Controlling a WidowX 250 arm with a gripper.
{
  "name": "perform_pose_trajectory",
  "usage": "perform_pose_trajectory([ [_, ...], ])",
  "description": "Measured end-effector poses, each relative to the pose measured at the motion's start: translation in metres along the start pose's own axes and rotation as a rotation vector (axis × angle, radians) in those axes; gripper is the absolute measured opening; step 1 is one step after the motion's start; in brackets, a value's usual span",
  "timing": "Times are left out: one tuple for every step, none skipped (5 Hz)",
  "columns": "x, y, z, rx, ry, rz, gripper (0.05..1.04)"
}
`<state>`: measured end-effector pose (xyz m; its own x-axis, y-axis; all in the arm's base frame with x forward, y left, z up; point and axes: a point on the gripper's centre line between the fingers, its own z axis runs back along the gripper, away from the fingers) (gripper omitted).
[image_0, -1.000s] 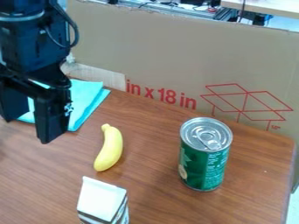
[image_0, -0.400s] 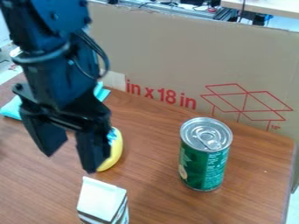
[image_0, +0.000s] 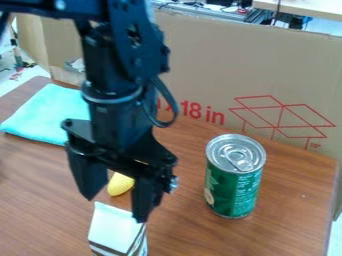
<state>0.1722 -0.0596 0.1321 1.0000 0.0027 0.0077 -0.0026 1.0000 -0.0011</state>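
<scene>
Wooden surface (image_0: 40, 200): carton (image_0: 115, 230), banana (image_0: 120, 184), can (image_0: 234, 182) all ungrasped. End effector (image_0: 113, 209) wide open, empty, near carton. Nothing lifted.

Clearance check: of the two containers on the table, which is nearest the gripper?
The white carton at the picture's bottom edge. The open gripper hangs right by its top, one finger overlapping it in view; the green can stands apart, off to the picture's right.
</scene>
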Motion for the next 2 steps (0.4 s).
perform_pose_trajectory([
  [0.0012,0.0023,-0.0057,0.036,0.027,0.053,1.0],
  [0.0015,0.0057,-0.0079,0.073,0.056,0.08,1.0],
])
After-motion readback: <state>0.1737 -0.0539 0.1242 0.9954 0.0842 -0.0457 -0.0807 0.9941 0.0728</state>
